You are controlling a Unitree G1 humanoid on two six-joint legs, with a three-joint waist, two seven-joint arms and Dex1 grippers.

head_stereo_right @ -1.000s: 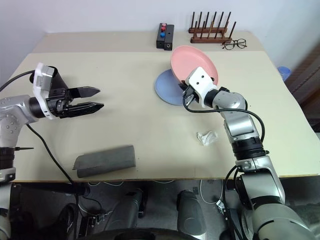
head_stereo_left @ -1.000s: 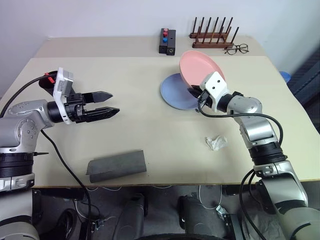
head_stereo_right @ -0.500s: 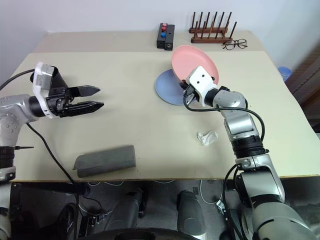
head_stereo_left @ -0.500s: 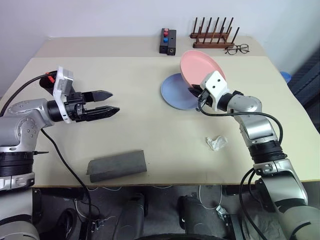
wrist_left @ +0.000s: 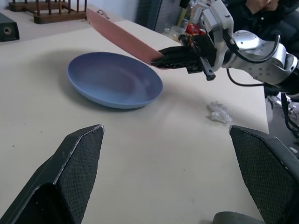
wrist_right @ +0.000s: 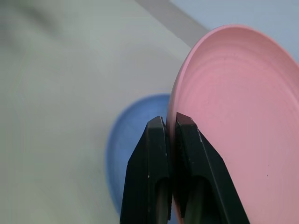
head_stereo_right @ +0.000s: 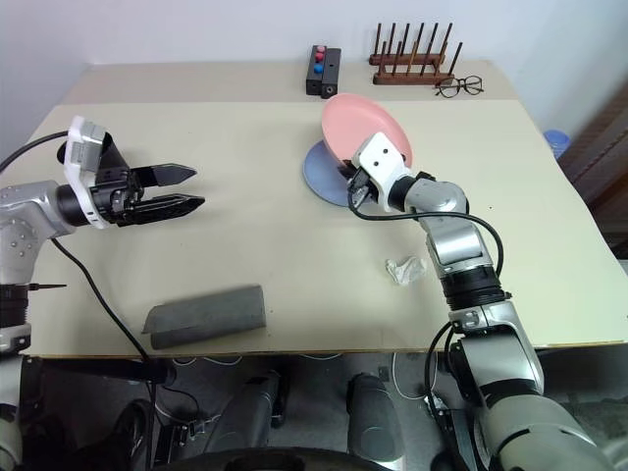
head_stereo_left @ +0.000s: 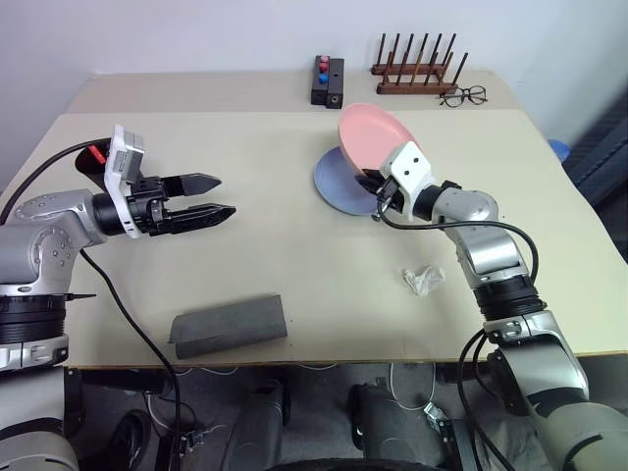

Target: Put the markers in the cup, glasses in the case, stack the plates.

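On the beige worktop (head_stereo_left: pixel 294 245), plate-stacking only half done: pink plate (head_stereo_left: pixel 365 132) pinched by its rim in the right tool (head_stereo_left: pixel 376 183), tilted above the blue plate (head_stereo_left: pixel 339 182) (not yet set down). Left tool (head_stereo_left: pixel 211 196) wide, empty, well apart. Grey case (head_stereo_left: pixel 229 324) shut, near edge.

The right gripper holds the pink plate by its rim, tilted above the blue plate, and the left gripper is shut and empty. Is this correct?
Not quite: the left gripper is open, its fingers wide apart in the left wrist view, and empty. The right gripper does hold the pink plate by its rim, tilted above the blue plate.
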